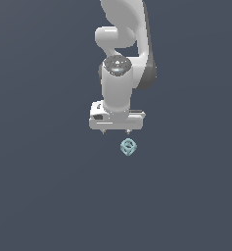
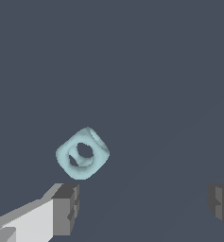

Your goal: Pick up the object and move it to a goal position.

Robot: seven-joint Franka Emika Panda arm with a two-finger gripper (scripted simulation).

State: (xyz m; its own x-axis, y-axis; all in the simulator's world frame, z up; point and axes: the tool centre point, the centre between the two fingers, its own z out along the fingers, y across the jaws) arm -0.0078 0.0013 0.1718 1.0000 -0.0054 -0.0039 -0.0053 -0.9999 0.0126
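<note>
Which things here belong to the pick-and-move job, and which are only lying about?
For the job:
- cube, pale cyan lattice
- pincer, open, not on the cube

Lying about:
- nothing else is visible; only the plain dark floor

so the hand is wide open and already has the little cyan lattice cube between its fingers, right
Not quite. The hand is wide open, but the cyan lattice cube is not between its fingers; in the wrist view it lies clear of them, untouched. The exterior view also shows the cube apart from the hand.
</note>
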